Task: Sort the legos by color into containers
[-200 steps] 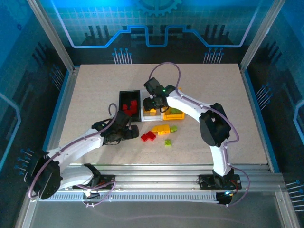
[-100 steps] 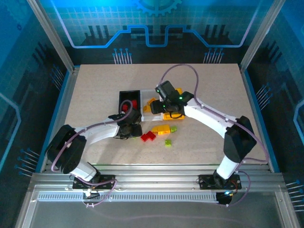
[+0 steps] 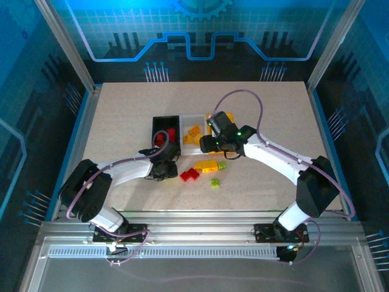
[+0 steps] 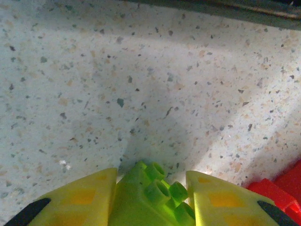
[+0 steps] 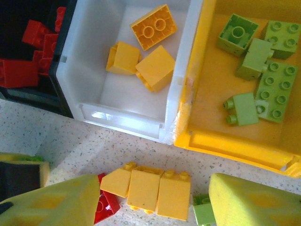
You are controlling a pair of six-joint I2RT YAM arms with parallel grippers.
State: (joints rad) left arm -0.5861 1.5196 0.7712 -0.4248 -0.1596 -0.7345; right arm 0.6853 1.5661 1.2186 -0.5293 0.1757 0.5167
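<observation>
Between our left end effector's [image 4: 149, 178] yellow pads [image 4: 80, 197] a lime brick [image 4: 141, 202] is clamped, studs slanting up to the right; its long axis is cut off. Our right end effector [image 5: 153, 186] hangs with its jaws apart over a yellow row [image 5: 148, 188] on the table, long axis across the pads, studs toward the bins. Glossy red bricks [image 5: 21, 70] lie in the black bin [image 5: 42, 101], orange bricks [image 5: 153, 28] in the white bin [image 5: 122, 123], green bricks [image 5: 273, 92] in the yellow bin [image 5: 225, 143]. We see a speckled beige table [image 4: 141, 70] ringed by blue-lit panels [image 3: 194, 36].
</observation>
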